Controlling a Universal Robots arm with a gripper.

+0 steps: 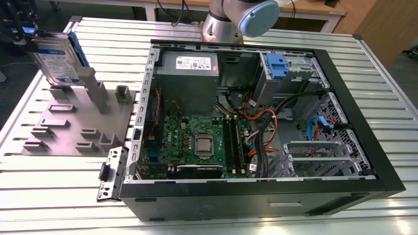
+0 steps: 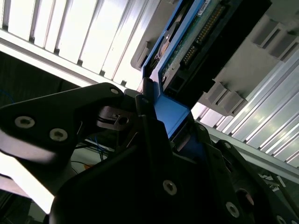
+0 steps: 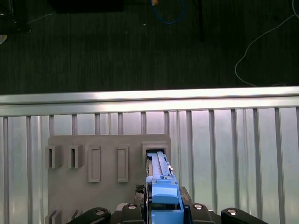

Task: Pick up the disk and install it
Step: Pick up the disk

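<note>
Silver, blue-framed rectangular disk (image 1: 58,56) is clamped by the black gripper (image 2: 168,116) over the grey slotted plate (image 1: 65,111); jamming there is risked by tilt.

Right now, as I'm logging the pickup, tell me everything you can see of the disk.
The disk is a flat silver metal drive with a white-and-blue label and a blue plastic frame round its edges. It stands on edge, lower end at a slot of the grey holder on the exterior view's left. The claw is shut on its blue-framed top end.
</note>
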